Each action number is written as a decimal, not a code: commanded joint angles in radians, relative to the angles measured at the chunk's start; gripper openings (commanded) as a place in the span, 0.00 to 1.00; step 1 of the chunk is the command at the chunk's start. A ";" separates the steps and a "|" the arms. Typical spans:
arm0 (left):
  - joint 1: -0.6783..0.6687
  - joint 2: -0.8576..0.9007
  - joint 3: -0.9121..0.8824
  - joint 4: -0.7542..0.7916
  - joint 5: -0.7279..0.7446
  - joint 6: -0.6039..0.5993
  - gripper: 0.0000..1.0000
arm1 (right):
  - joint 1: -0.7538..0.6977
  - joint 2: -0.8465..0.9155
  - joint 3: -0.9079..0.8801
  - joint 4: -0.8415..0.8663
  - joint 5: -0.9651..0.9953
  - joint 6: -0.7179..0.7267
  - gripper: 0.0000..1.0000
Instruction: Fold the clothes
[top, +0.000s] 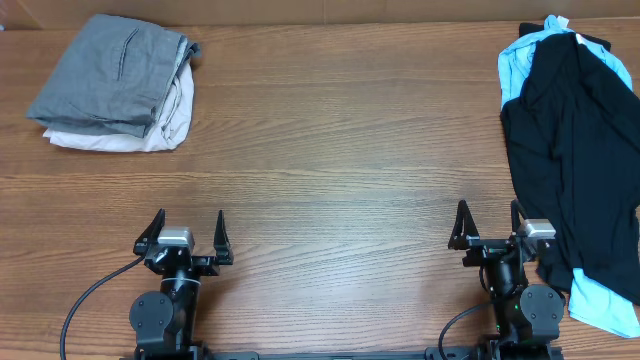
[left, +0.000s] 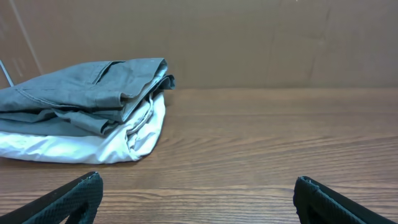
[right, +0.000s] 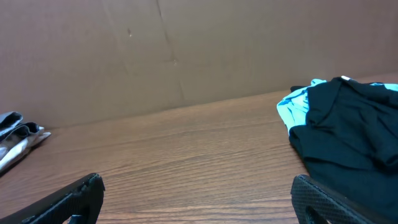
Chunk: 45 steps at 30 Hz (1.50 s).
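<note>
Overhead, the black shirt (top: 575, 150) lies long-ways up the table (top: 340, 150), just right of the right gripper (top: 488, 222), far from the left gripper (top: 187, 232). Both are wide open, empty.

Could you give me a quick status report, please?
Left gripper open, empty; right gripper open, empty. Grey-and-cream pile folded, far left. Black garment over light-blue T-shirt, unfolded, right edge. No obstruction seen.
</note>
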 joint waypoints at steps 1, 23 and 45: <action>0.002 -0.009 -0.003 -0.001 -0.011 -0.009 1.00 | 0.005 -0.012 -0.010 0.003 0.006 0.000 1.00; 0.002 -0.009 -0.003 -0.001 -0.011 -0.009 1.00 | 0.005 -0.012 -0.010 0.003 0.006 0.000 1.00; 0.002 -0.009 -0.003 -0.003 -0.037 0.002 1.00 | 0.005 -0.012 -0.010 0.002 0.032 -0.006 1.00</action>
